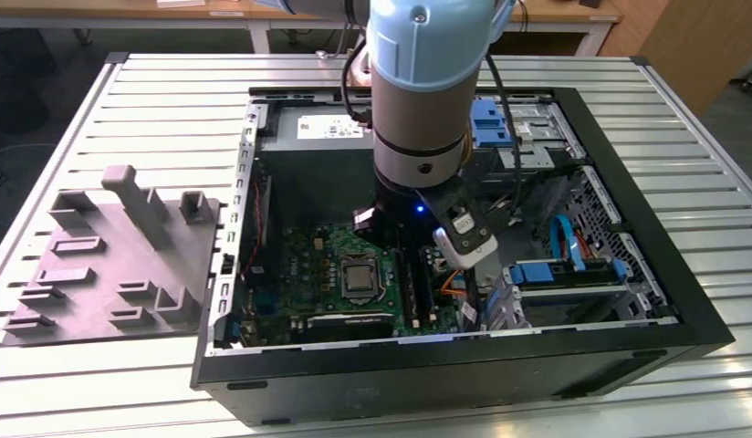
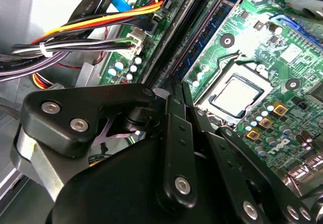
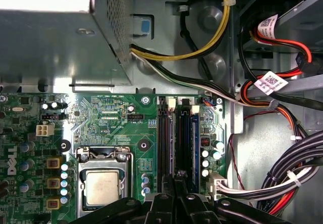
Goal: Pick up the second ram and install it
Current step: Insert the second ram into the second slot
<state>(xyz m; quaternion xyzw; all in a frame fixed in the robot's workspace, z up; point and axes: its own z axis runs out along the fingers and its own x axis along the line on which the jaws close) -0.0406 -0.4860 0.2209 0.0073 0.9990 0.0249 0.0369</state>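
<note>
On the exterior view's left, a grey moulded plastic holder block (image 1: 109,265) lies on the ribbed metal table (image 1: 169,91), and no memory stick can be made out on it. Next comes the open black computer case (image 1: 668,301), with the green motherboard (image 1: 309,260) and its square silver processor socket (image 1: 355,274) on its floor. The arm's black gripper (image 1: 407,239) is down inside the case, right over the long black socket strips (image 3: 163,143) beside that processor. In the second wrist view a thin blue circuit-board strip, probably the second ram (image 2: 209,40), stands on edge among those sockets, just beyond the gripper (image 2: 176,85). Its long axis runs parallel to the sockets and points straight away from the tool. It seems to be at the board already, so the pick-up looks done. Whether it is fully seated I cannot tell, nor whether the gripper is clamped on it or free of it. Metal drive bays with blue parts are on the exterior view's right.
</note>
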